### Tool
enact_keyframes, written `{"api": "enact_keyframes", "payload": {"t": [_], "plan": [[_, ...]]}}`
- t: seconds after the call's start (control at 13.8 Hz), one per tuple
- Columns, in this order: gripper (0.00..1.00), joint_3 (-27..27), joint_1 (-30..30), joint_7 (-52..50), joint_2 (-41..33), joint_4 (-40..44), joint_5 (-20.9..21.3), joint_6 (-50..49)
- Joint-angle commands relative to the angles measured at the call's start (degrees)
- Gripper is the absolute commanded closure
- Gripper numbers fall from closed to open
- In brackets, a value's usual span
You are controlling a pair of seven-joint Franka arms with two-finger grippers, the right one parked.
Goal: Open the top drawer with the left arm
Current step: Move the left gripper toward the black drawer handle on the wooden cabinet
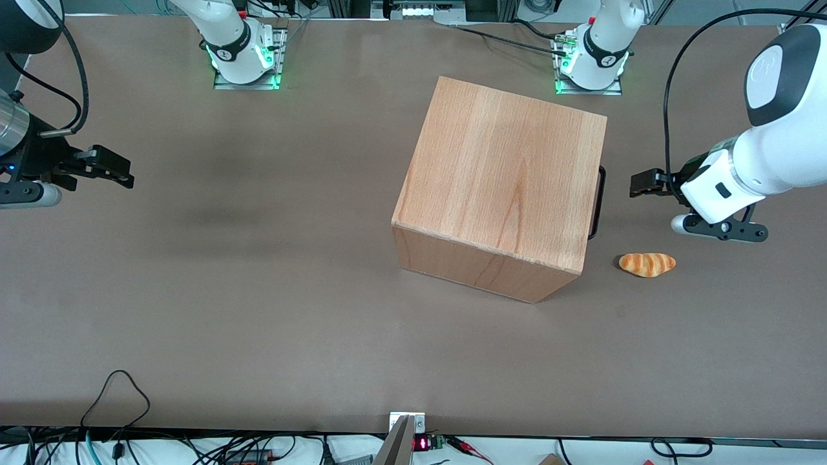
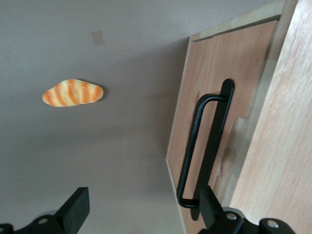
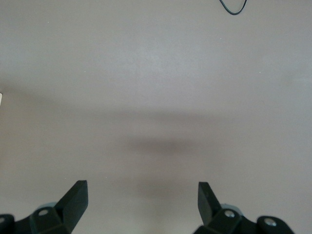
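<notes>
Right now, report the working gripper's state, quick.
Left gripper: open, holding nothing, hovering in front of the top drawer's handle without touching it.

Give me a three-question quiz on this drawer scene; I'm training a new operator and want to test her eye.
1. True or false: the left arm's gripper already grips the top drawer's black bar handle.
2. Which item lies on the table beside the wooden cabinet? A) a croissant B) a mug C) a sponge
3. Fill in: the gripper's fingers are ____.

Key: 1 false, it hangs apart from the handle, in front of the top drawer. 2 A, the croissant. 3 open.
</notes>
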Motion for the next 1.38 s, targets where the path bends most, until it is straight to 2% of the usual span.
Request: {"api": "enact_keyframes", "payload": {"t": [0.0,0.65,0.94,1.3], "plan": [[0.00,0.19,0.52,0.00,1.99,1.78,-2.44,-0.69],[0.00,0.10,1.40,7.46,7.00,1.78,-2.96,-0.43],[0.00,0.27,1.75,8.61,9.02,1.78,-7.97,-0.25],[0.00,0.19,1.14,9.67,9.46,1.52,-7.98,-0.60]]}}
